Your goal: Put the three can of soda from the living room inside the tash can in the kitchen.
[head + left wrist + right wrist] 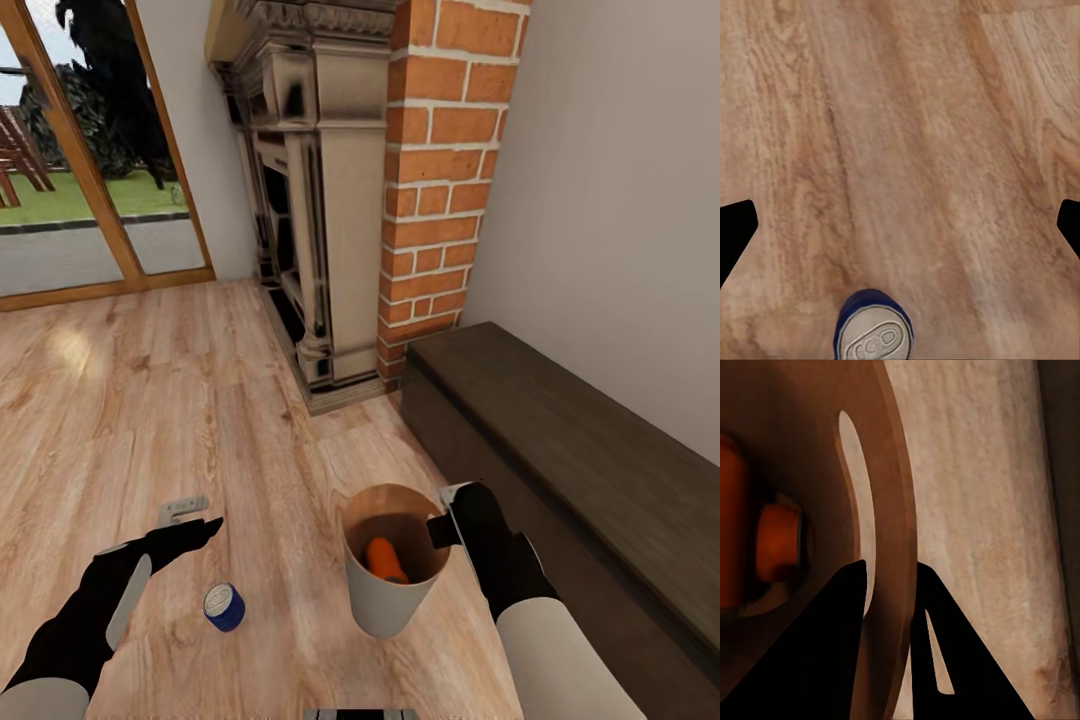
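Note:
A dark blue can of soda (224, 606) (874, 330) stands upright on the wooden floor, pale top up. My left gripper (190, 520) (900, 229) hovers open over the floor just beyond that can, with nothing between its fingers. A pale trash can (385, 605) with a brown inside stands to the right. My right gripper (445, 520) (889, 592) is shut on its rim (892, 472), next to a handle slot. An orange can of soda (385, 560) (776, 544) lies inside. Beside it is another orange shape; I cannot tell whether it is a second can.
A dark wooden bench (580, 450) runs along the right wall, close to my right arm. Ahead stand a fireplace (320, 200) and a brick column (430, 180). Glass doors (80, 150) at the far left look onto a garden. Open wooden floor (150, 400) lies ahead on the left.

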Tool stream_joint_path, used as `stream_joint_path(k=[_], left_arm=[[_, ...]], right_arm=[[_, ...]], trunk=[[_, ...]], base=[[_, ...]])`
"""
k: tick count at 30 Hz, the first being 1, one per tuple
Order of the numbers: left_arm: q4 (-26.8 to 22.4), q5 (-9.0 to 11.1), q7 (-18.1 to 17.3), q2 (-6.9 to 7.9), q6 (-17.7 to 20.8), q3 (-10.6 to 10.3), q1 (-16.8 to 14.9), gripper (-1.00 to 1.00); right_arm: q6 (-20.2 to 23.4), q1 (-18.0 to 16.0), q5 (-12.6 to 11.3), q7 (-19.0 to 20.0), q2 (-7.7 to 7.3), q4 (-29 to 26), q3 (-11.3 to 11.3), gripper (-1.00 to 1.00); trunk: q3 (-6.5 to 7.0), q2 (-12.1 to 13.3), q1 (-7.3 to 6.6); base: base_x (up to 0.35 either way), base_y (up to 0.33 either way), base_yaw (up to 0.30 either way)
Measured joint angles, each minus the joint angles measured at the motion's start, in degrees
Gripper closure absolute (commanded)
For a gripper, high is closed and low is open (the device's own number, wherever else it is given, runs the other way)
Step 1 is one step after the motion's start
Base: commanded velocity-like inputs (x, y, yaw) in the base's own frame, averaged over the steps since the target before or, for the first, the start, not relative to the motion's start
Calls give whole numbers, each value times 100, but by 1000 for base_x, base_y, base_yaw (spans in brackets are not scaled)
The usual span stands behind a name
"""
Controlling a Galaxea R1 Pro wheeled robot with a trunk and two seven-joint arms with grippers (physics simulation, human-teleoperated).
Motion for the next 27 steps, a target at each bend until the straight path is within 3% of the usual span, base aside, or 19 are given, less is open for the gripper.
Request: stream_joint_path(k=[27], left_arm=[[335,-19,6,0,-193,-17,-15,-100]], right_arm=[[1,-1,7,0,12,0,22,100]], trunk=[[-598,-36,70]], base=[[0,0,0]])
